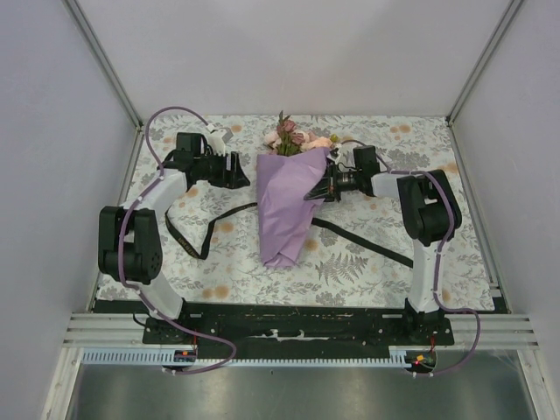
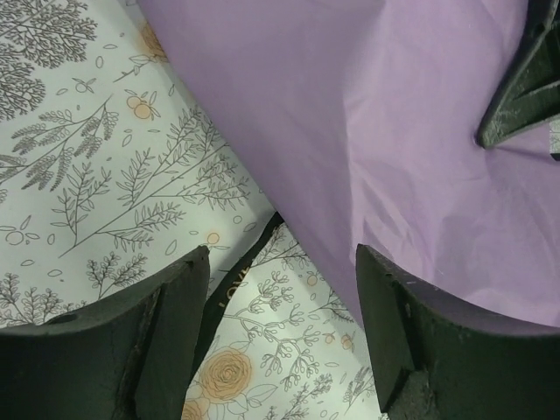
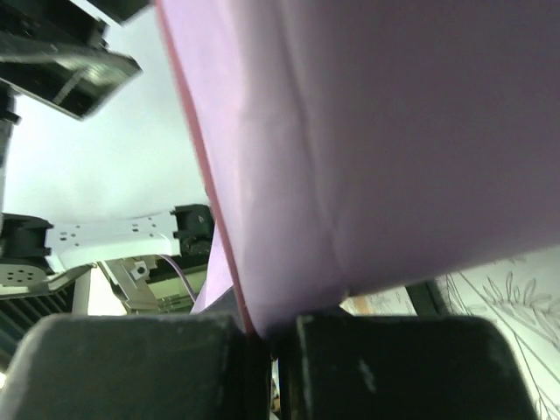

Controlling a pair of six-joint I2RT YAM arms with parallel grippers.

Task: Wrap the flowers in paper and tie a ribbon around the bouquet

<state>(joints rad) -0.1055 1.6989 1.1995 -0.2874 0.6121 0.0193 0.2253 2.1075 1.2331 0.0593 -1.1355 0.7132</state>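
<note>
The bouquet lies in the middle of the table, a lilac-purple paper [image 1: 287,206] cone with its narrow end toward me. Pink and mauve flowers [image 1: 293,138] stick out of its far, wide end. A black ribbon [image 1: 203,234] passes under the cone and comes out on both sides. My left gripper [image 1: 242,172] stands open just left of the cone's upper edge. In the left wrist view its jaws [image 2: 280,306] hold nothing, with ribbon [image 2: 234,282] and the paper [image 2: 367,131] edge below. My right gripper [image 1: 317,185] is shut on the cone's right fold, pinching the paper [image 3: 394,131] edge between its fingers [image 3: 271,346].
A floral-print tablecloth [image 1: 367,262] covers the table, boxed in by white walls with metal posts [image 1: 105,66]. The ribbon [image 1: 376,249] loops out to the left [image 1: 175,232] and trails toward the right arm's base. Purple cables [image 1: 171,114] arc over the arms.
</note>
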